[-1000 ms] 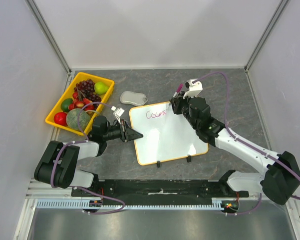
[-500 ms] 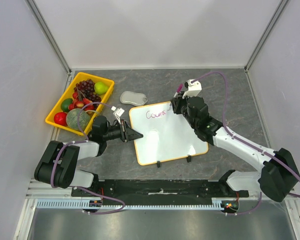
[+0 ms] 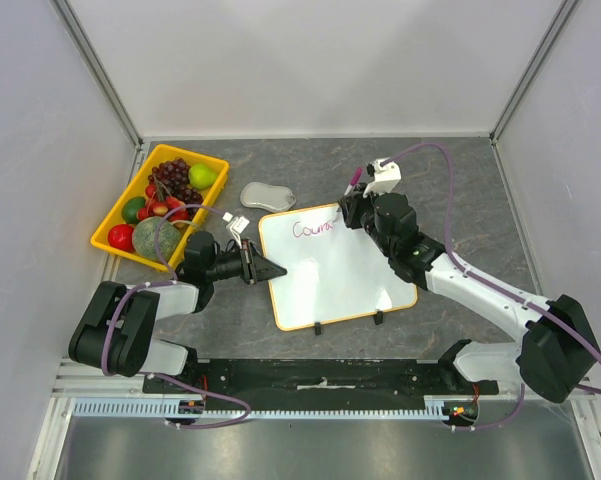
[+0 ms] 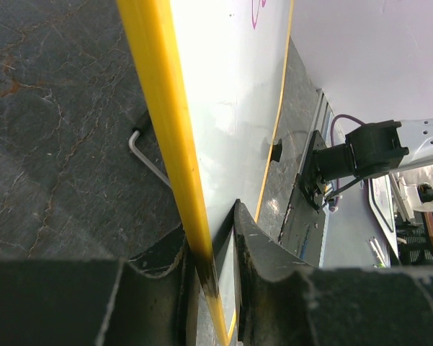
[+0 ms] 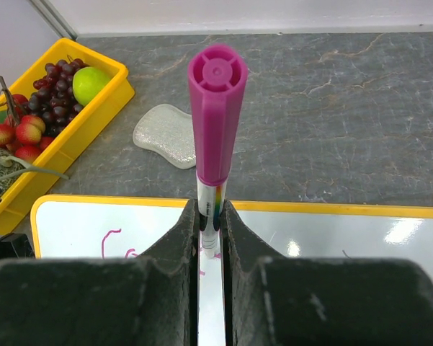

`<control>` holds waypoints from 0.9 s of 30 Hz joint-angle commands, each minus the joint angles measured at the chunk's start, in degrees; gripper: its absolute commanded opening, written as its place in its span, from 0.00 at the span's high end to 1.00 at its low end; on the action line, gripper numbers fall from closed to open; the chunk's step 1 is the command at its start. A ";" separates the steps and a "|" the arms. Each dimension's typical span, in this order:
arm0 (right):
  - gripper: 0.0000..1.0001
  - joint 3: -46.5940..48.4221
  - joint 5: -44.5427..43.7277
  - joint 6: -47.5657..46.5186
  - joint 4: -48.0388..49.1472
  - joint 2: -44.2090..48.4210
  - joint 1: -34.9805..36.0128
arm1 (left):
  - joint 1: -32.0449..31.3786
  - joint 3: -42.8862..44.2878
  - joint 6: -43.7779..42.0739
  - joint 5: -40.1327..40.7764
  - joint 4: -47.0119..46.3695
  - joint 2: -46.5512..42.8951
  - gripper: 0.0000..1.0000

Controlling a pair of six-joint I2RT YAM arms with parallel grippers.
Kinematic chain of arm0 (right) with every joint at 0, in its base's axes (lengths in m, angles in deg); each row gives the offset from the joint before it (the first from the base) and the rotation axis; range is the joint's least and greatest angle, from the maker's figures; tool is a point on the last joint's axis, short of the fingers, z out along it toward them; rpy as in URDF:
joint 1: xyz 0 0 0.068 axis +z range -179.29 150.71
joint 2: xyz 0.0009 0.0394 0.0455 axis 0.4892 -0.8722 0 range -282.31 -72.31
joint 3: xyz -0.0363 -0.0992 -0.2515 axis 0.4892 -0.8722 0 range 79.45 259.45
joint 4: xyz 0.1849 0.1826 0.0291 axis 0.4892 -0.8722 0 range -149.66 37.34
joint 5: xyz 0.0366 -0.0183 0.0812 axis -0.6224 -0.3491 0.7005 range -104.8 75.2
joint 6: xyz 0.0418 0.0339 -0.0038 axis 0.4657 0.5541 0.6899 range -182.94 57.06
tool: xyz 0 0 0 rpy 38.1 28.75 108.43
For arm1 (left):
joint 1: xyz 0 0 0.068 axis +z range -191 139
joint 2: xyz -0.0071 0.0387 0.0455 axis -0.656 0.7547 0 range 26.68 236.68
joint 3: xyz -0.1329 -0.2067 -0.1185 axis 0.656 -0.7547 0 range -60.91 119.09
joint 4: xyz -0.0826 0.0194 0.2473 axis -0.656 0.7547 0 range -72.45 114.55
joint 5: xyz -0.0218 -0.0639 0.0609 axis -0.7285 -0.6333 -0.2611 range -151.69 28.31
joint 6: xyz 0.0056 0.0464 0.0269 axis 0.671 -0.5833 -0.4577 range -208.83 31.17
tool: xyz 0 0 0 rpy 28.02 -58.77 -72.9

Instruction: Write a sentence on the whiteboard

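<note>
The whiteboard (image 3: pixel 340 270) stands propped at a slant mid-table, white with a yellow rim and two black clip feet on its near edge. Purple cursive writing (image 3: pixel 312 228) reading about "Coura" runs along its far edge. My left gripper (image 3: pixel 270 270) is shut on the board's left rim (image 4: pixel 174 144), one finger on each side. My right gripper (image 3: pixel 352 212) is shut on a marker (image 5: pixel 215 137) with a magenta cap end up, its tip down on the board (image 5: pixel 331 234) beside the last letters. The start of the writing (image 5: pixel 115 241) shows in the right wrist view.
A yellow fruit tray (image 3: pixel 110 236) with grapes, apples and a melon stands at the far left. A grey glittery eraser pad (image 3: pixel 267 195) lies behind the board, also in the right wrist view (image 5: pixel 169 135). A thin metal rod (image 4: pixel 150 160) lies beside the board's rim.
My right gripper with the marker has barely moved. The left arm and the board have not moved.
</note>
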State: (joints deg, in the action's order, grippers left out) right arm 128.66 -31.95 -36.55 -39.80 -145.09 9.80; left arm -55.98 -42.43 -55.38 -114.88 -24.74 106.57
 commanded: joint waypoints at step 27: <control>1.00 0.62 -2.45 -2.22 0.50 0.00 -0.33 | -0.84 0.24 -6.21 1.16 1.24 0.61 0.98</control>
State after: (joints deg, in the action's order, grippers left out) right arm 126.39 -30.94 -36.88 -38.66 -144.50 9.85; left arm -56.05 -42.43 -55.38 -114.82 -24.56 106.57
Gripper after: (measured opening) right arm 0.166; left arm 0.266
